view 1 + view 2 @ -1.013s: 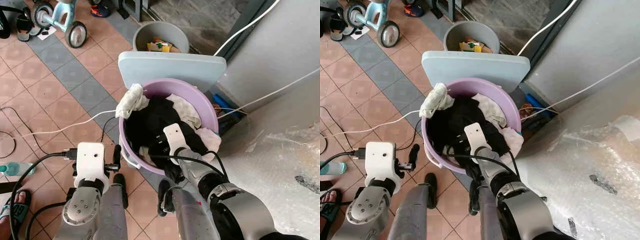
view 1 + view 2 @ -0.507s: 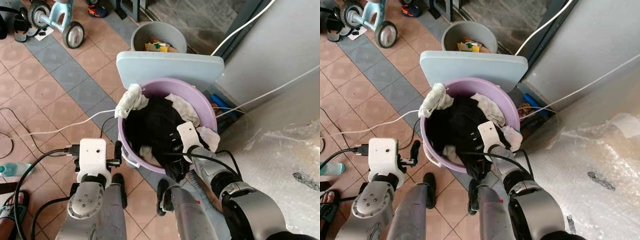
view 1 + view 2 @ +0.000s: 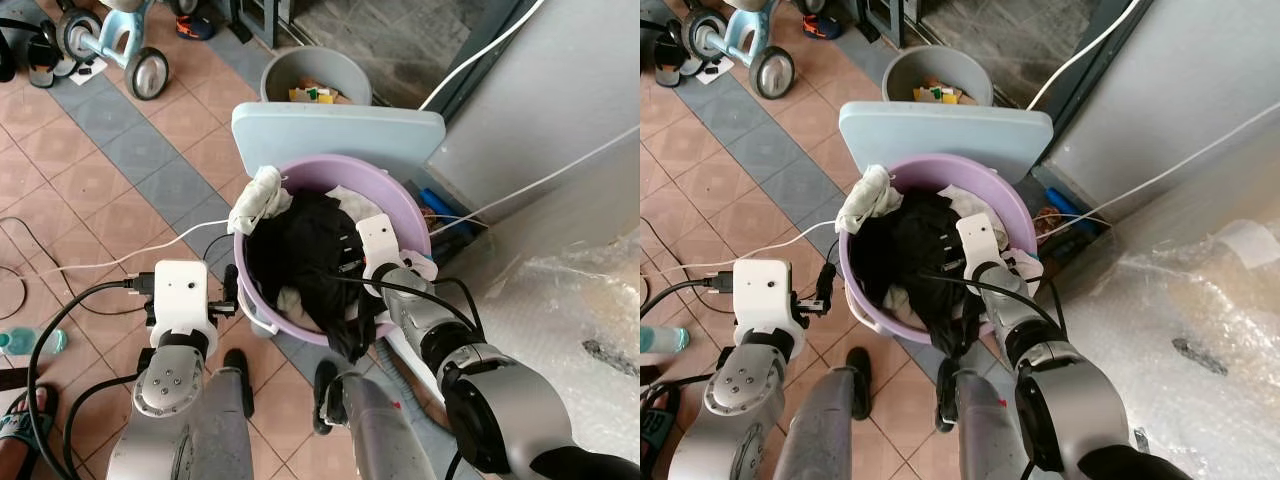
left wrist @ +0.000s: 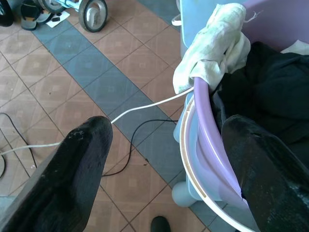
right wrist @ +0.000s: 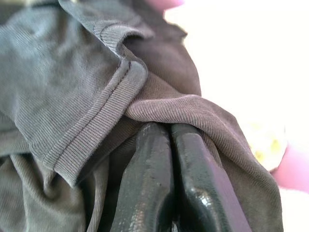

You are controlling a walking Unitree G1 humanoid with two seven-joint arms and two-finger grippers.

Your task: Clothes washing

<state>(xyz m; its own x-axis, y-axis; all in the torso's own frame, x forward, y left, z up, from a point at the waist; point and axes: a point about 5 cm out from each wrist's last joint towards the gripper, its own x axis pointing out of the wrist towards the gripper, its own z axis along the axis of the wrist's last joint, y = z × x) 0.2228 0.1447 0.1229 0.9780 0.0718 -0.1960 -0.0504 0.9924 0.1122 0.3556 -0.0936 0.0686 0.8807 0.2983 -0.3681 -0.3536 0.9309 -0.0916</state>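
Right wrist view: right end effector (image 5: 166, 140), fingers pressed together, pinching a fold of the black garment (image 3: 315, 255) inside the purple basin (image 3: 395, 195). Left end effector (image 4: 164, 159): fingers spread wide, holding nothing, straddling the basin rim; white cloth (image 4: 212, 41) draped on the rim just beyond it.

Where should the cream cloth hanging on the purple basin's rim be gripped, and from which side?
Probably the bunched top of the cream cloth where it humps over the purple basin rim, approached from above on the robot's left. The fold stands proud there; the left gripper, jaws open, is nearest.
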